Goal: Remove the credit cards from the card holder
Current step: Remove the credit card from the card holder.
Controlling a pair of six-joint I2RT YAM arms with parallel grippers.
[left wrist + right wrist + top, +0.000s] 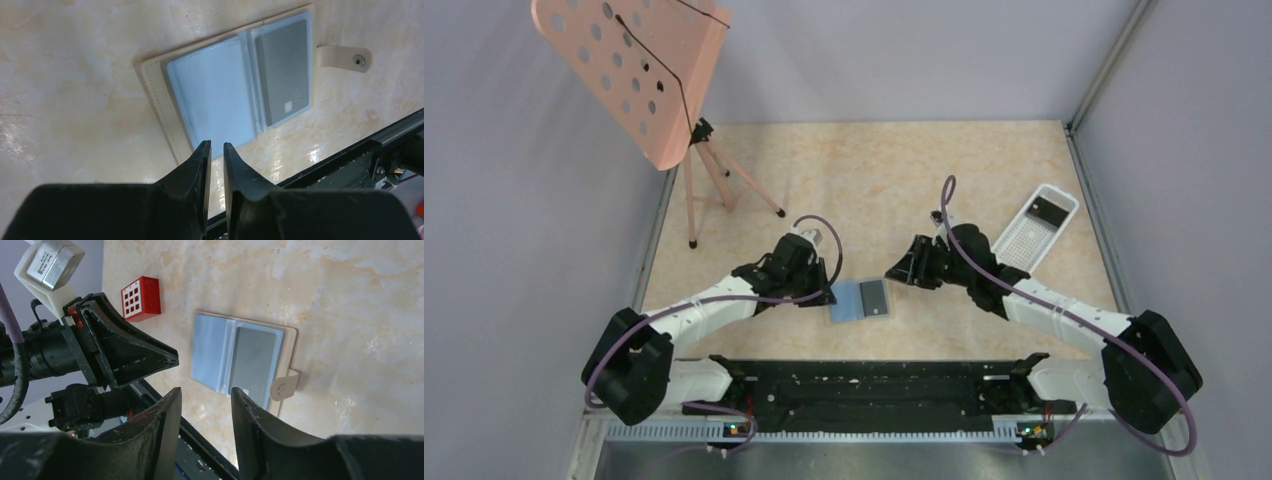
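Note:
The card holder (pixel 846 303) lies open and flat on the table between the two arms, its light blue inner face up. Its left panel (pixel 215 95) shows no card. A dark grey credit card (pixel 285 75) sits in the right panel, and the tan strap (pixel 345 57) with its snap sticks out to the right. My left gripper (pixel 215 147) hovers at the holder's near left edge, jaws a narrow gap apart with nothing between them. My right gripper (pixel 202 395) is open and empty, just short of the card (pixel 252 362) and strap (pixel 285 385).
A white perforated tray (pixel 1021 245) at the right holds another dark card (pixel 1051 211). A red-and-white block (pixel 141 298) sits beside the left arm's fingers (pixel 150 352). A pink perforated stand (pixel 634 70) on a tripod stands at the back left. A black rail (pixel 874 385) runs along the near edge.

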